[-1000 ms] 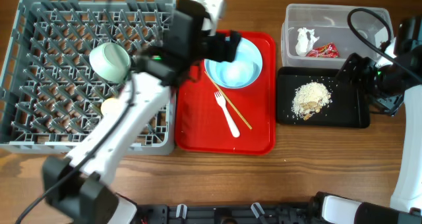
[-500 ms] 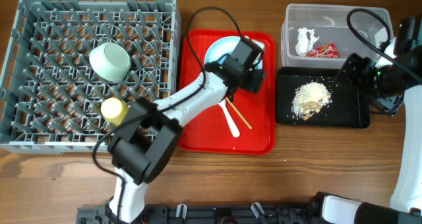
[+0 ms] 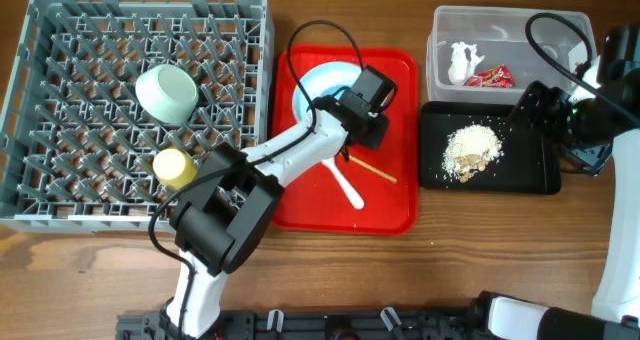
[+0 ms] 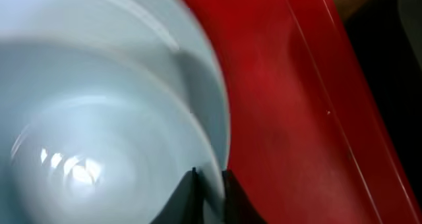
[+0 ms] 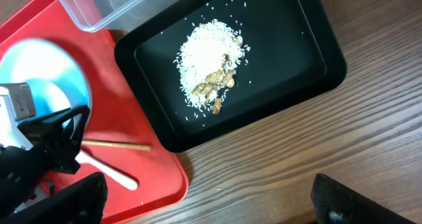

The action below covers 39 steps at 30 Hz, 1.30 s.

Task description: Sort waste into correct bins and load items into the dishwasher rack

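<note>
The left gripper (image 4: 210, 184) is reaching over the red serving tray (image 3: 390, 205) and is pinching the rim of the pale blue bowl (image 4: 99, 138), its jaws drawn narrow with one finger inside the rim and one outside. The bowl is sitting at the far end of the serving tray and is looking tipped to one side in the overhead view, though the wrist view is blurred. The white plastic fork (image 3: 347, 188) and the wooden chopsticks (image 3: 372, 167) are lying on the serving tray nearer the front edge, just beside the bowl. The right gripper (image 5: 204, 207) is hanging over the wooden table (image 5: 283, 158) near the black tray (image 3: 530, 175), its jaws spread wide and gripping nothing. The beige crumbs (image 3: 470, 148) are lying heaped in the black tray. The white tissue (image 3: 463, 62) and the red wrapper (image 3: 492, 77) are lying in the clear tub (image 3: 440, 40). The light green bowl (image 3: 167, 92) and the yellow cup (image 3: 172, 167) are resting in the grey dishwasher rack (image 3: 60, 210).
</note>
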Available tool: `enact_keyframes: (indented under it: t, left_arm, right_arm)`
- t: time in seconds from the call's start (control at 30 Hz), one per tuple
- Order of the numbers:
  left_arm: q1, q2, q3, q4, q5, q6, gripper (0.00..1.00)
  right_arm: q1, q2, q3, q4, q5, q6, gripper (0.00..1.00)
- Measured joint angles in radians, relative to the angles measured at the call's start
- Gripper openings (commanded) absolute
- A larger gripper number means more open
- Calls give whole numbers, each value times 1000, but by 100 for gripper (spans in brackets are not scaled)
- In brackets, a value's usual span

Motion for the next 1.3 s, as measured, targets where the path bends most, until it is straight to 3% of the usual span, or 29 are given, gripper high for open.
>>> enact_keyframes:
  t: [0.43,0.67,0.9,1.13,1.3]
  left_arm:
    - [1,-81,0,-25,-17,2,4]
    - [73,-259,0,-45,42,2,4]
    - [344,-430,0,-46,329,-2,4]
    - [612,-434,0,-42,670,-39,4]
    - [762,-390,0,62,901,-79,4]
  right_arm:
    - [0,0,0,0,0,0,100]
    - [0,0,0,0,0,0,100]
    - [0,0,0,0,0,0,100]
    - [0,0,0,0,0,-1,99]
    - [0,0,0,0,0,0,100]
